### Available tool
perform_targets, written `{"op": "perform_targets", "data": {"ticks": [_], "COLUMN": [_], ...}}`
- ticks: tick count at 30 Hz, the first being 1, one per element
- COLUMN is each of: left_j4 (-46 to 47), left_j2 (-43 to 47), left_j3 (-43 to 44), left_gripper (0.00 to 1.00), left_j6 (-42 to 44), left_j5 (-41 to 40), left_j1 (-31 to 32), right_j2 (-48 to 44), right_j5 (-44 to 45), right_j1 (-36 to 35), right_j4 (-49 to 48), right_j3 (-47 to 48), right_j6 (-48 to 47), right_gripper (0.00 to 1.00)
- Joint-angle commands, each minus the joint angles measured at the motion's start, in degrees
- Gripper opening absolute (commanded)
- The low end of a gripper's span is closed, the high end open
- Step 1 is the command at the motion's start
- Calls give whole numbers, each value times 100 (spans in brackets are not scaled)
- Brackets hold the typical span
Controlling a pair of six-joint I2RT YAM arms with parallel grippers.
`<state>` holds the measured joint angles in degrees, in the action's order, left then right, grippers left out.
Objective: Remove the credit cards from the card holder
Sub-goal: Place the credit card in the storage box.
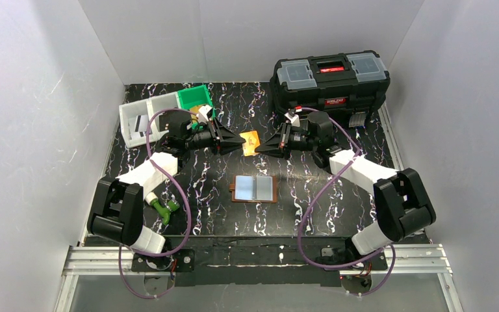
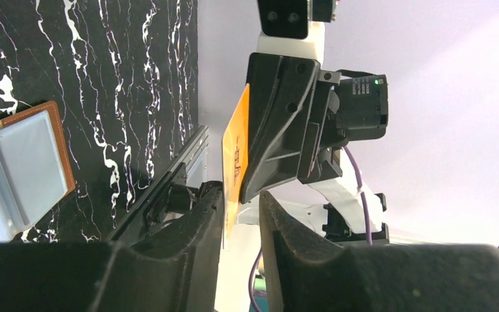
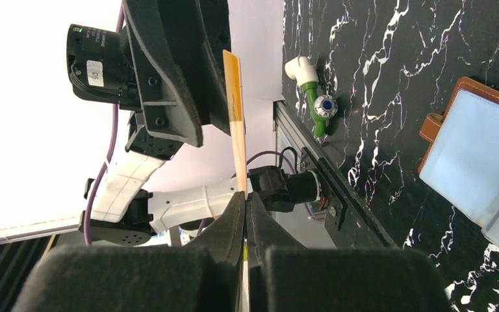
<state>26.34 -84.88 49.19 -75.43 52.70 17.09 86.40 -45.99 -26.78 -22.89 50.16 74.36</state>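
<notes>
One orange card [image 1: 250,142] pinched by right jaws, left jaws spread; open card holder [image 1: 254,188], toolbox [image 1: 330,78] nearby.

1. The card holder [image 1: 255,188] lies open and flat on the table [image 1: 221,218], at the centre of the top view.
2. Behind it, just above centre, the card [image 1: 250,141] is held clear of the table, with the left gripper [image 1: 241,141] on its left and the right gripper [image 1: 260,148] on its right.
3. The right gripper's fingers pinch one edge of the card. The left gripper's fingers flank the opposite edge with a gap.
4. A toolbox [image 1: 330,79] sits at the upper right, behind the right gripper.
5. A larger bin [image 1: 133,138] stands at the upper left, with a smaller bin [image 1: 191,101] against its right side.
6. A small valve [image 1: 163,208] lies at the lower left, beside the left arm [image 1: 144,174].
</notes>
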Motion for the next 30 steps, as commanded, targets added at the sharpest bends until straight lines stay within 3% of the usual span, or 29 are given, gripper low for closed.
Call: {"op": "perform_targets", "data": {"ticks": [1,11,15,16,19,21,23,26,30], "left_j4": [199,372,377,358,-147,-966,-2164,-3938,-5487], "left_j2": [103,30,13,24,87,182,239,193,-136], "left_j3": [44,10,3,2,122,389,849,1636,2706], "left_gripper": [27,21,1,0,0,0,0,0,0], "left_j6": [-53,-156,-146,-122,252,852,1705,2921,3973], "left_j5": [252,247,205,187,65,-127,-498,-1351,-2716], "left_j1": [8,6,13,12,12,11,12,9,-9], "right_j2": [247,464,459,439,275,113,-47,-367,-763], "right_j5": [-414,-623,-639,-633,-482,-252,57,629,1395], "right_j1": [-84,-187,-197,-198,-196,-189,-181,-131,-49], "right_j4": [-640,-1387,-1253,-1144,-381,542,1482,2746,3713], "right_j3": [147,121,124,119,177,347,579,775,838], "right_j6": [378,921,811,730,174,-427,-1074,-1868,-2495], "right_gripper": [1,1,2,8,48,75,94,98,98]}}
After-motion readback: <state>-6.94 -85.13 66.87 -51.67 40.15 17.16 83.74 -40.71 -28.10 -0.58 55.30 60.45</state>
